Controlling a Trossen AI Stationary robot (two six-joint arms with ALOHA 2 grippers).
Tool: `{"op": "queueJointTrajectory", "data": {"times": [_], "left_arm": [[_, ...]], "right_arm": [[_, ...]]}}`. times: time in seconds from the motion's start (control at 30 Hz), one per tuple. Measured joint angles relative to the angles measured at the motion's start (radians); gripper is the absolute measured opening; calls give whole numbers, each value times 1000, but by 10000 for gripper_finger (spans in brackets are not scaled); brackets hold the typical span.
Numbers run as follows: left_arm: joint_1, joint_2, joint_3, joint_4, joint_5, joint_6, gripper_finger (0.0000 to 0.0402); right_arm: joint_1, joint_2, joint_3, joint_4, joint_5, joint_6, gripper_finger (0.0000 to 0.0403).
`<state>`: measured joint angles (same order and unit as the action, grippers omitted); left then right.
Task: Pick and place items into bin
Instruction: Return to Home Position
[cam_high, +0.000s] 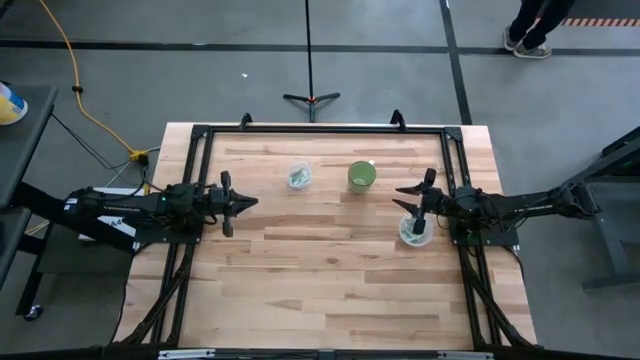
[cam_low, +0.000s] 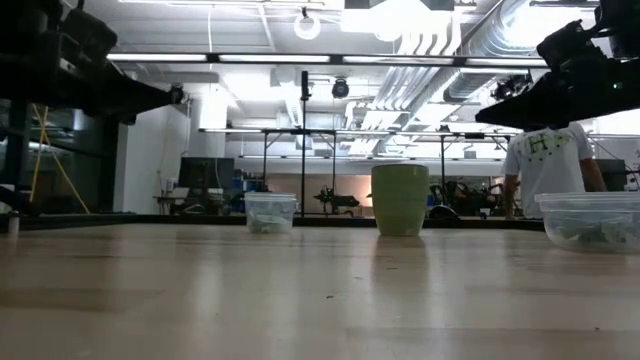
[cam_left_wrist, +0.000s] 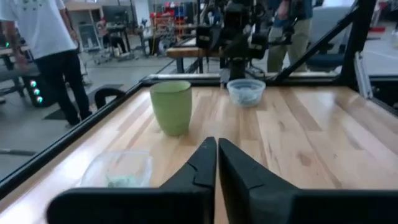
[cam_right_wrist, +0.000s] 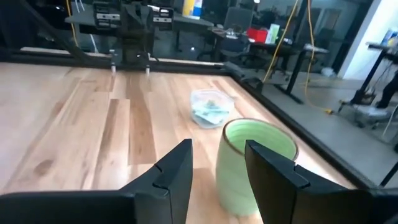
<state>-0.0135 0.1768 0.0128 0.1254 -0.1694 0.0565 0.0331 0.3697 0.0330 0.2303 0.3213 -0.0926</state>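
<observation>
Pale green and white packets lie in two small clear tubs. One tub (cam_high: 299, 176) stands left of the green cup (cam_high: 362, 176); its packets (cam_right_wrist: 210, 112) show in the right wrist view. The other tub (cam_high: 415, 233), also holding packets (cam_low: 590, 233), stands just nearside of my right gripper (cam_high: 402, 198). That gripper hovers open above the table, and in its wrist view the cup (cam_right_wrist: 258, 163) sits just beyond its fingers (cam_right_wrist: 217, 163). My left gripper (cam_high: 247, 203) is shut and raised at the table's left, pointing right (cam_left_wrist: 216, 152).
The black frame rail (cam_high: 320, 130) runs around the table's edges. Bare wood fills the middle and near half of the table (cam_high: 320, 290). A person stands beyond the right edge, and another is on the floor past the far right corner (cam_high: 530, 30).
</observation>
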Motion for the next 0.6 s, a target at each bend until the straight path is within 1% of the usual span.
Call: {"op": "queueJointTrajectory", "data": {"times": [0.07, 0.13, 0.2, 0.3, 0.4, 0.47, 0.53, 0.6], "left_arm": [[0, -22, 0, -31, -7, -9, 64], [0, -34, 0, -39, -7, -8, 69], [0, -38, 0, -40, -4, -4, 66], [0, -37, 0, -62, -4, -2, 52], [0, -37, 0, -70, -3, -10, 34], [0, -37, 0, -68, 3, -16, 27], [0, -37, -1, -42, 22, -16, 26], [0, -38, -1, -34, 34, -17, 34]], "right_arm": [[0, -32, 0, -38, -13, 23, 139], [0, -68, 0, -87, -15, 51, 139], [0, -104, 0, -126, 2, 75, 139], [0, -169, 0, -186, 0, 98, 139], [0, -246, 0, -229, -25, 119, 139], [0, -297, 2, -237, -61, 128, 139], [0, -344, 2, -245, -110, 113, 139], [0, -369, 2, -245, -125, 90, 139]]}}
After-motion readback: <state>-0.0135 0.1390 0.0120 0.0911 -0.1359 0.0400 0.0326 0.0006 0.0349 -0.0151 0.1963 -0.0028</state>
